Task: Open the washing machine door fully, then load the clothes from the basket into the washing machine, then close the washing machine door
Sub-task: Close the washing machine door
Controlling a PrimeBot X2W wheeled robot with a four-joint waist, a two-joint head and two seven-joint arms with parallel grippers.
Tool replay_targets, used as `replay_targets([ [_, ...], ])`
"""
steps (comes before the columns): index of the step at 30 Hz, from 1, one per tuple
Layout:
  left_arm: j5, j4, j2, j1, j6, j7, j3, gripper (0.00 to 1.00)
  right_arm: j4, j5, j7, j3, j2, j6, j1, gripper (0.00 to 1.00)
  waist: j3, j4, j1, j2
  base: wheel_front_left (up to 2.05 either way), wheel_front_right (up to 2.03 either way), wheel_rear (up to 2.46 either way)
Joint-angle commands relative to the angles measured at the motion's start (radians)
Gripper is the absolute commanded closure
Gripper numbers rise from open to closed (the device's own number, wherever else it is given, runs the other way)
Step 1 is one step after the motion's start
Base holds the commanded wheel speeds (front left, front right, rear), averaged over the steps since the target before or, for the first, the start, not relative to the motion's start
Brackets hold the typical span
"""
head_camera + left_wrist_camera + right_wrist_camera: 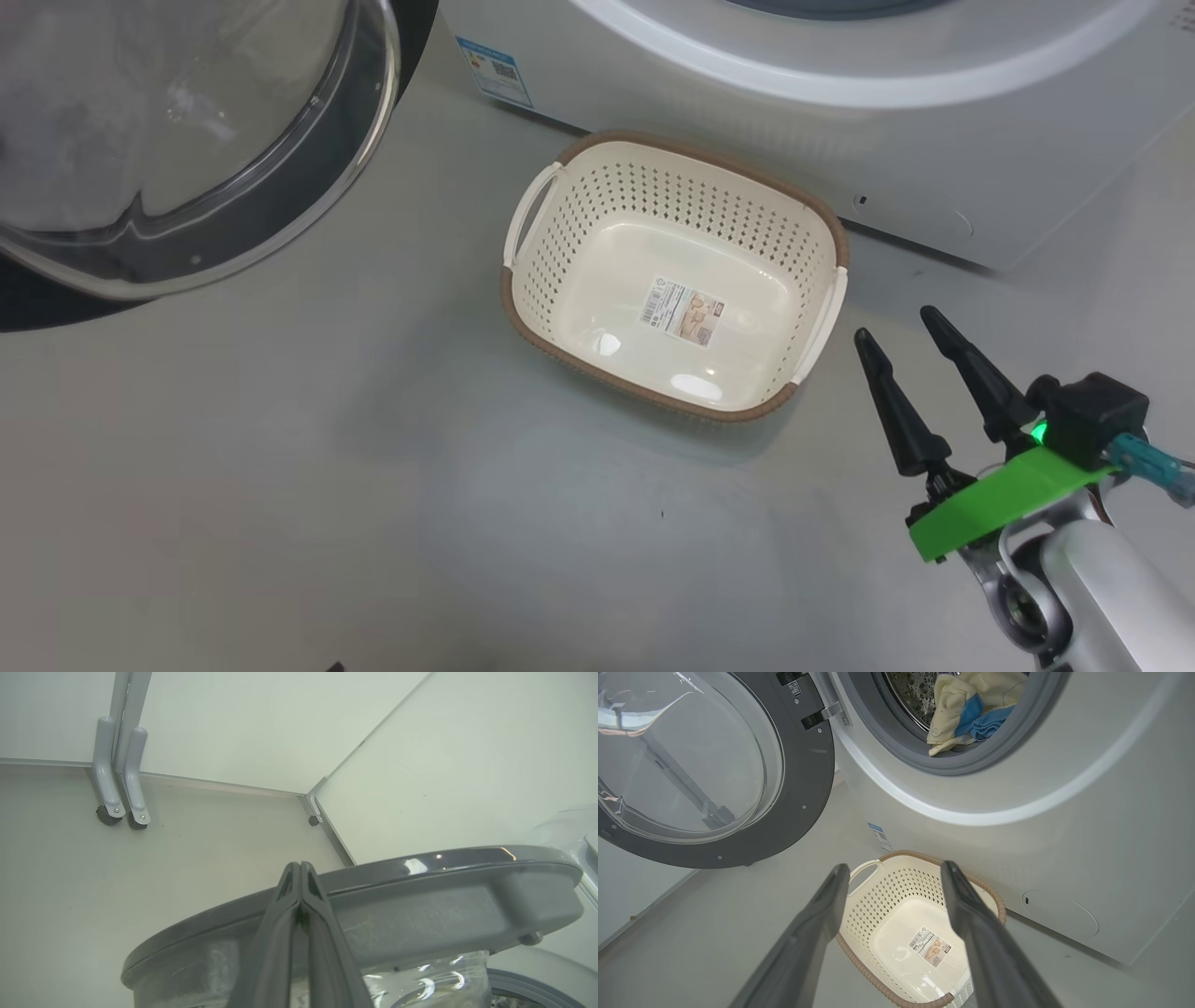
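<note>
One fold of the clothes (952,704) sags over the gasket (915,760) of the washing machine (1064,849), so my closed left jaws, swinging shut the washing machine door (803,788) open at its left, could pinch it; right jaws spread, empty.

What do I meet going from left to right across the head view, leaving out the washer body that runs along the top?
washing machine door → blue sticker on the washer front → basket, with no clothes in it → right tool, its fingers apart
</note>
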Motion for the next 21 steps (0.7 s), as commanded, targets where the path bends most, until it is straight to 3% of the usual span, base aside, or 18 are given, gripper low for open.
replay_targets([
  [1, -0.013, -0.025, 0.069, -0.026, -0.001, 0.019, 0.016, 1.00, -0.034, -0.008, -0.006, 0.015, -0.018, 0.000, -0.023, 0.00, 0.002, -0.001, -0.0001, 0.0000, 0.00, 0.00, 0.00],
  [14, -0.030, -0.062, 0.059, 0.006, -0.001, 0.025, -0.013, 1.00, -0.040, -0.006, -0.006, 0.003, -0.021, 0.000, -0.018, 0.00, -0.009, -0.017, -0.0001, 0.0000, 0.00, 0.00, 0.00],
  [21, -0.045, -0.080, 0.054, 0.019, -0.001, 0.081, -0.045, 1.00, -0.040, -0.009, -0.006, -0.004, -0.014, 0.000, -0.019, 0.00, -0.016, -0.016, -0.0001, 0.0000, 0.00, 0.00, 0.00],
])
